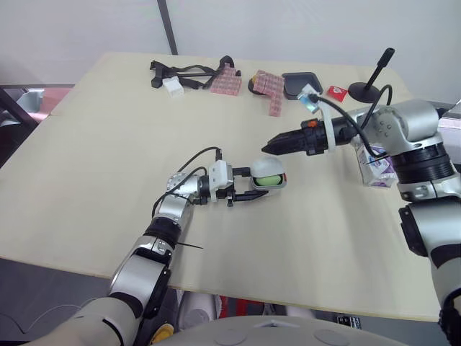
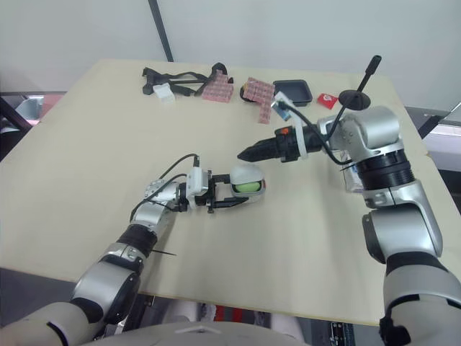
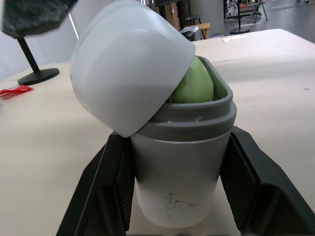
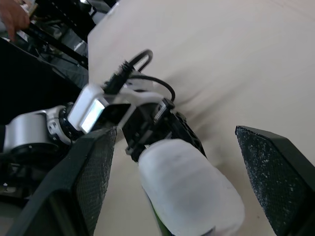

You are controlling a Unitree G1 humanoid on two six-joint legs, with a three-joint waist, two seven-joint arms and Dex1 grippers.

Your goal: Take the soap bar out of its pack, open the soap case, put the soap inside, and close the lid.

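fingers (image 3: 106, 191) of the left gripper (image 1: 253, 184) clamp the grey base of one soap case (image 3: 177, 167) from both sides, near the middle of the table (image 1: 108, 144). its white lid (image 3: 128, 64) tilts half open, and one green soap bar (image 3: 194, 83) sits inside. the right gripper (image 1: 266, 147) hovers just beside the lid, its two fingers (image 4: 93, 172) spread wide, gripping nothing. one purple-and-white soap pack (image 1: 379, 173) stands by the right arm. along the far edge lie two pink patterned packs (image 1: 225, 81), one black tray (image 1: 301, 83), one red sachet (image 1: 336, 91), one black stand (image 1: 367, 90) and a tangle of black straps (image 1: 187, 72). the tabletop is pale beige, with a white wall (image 1: 302, 29) behind.
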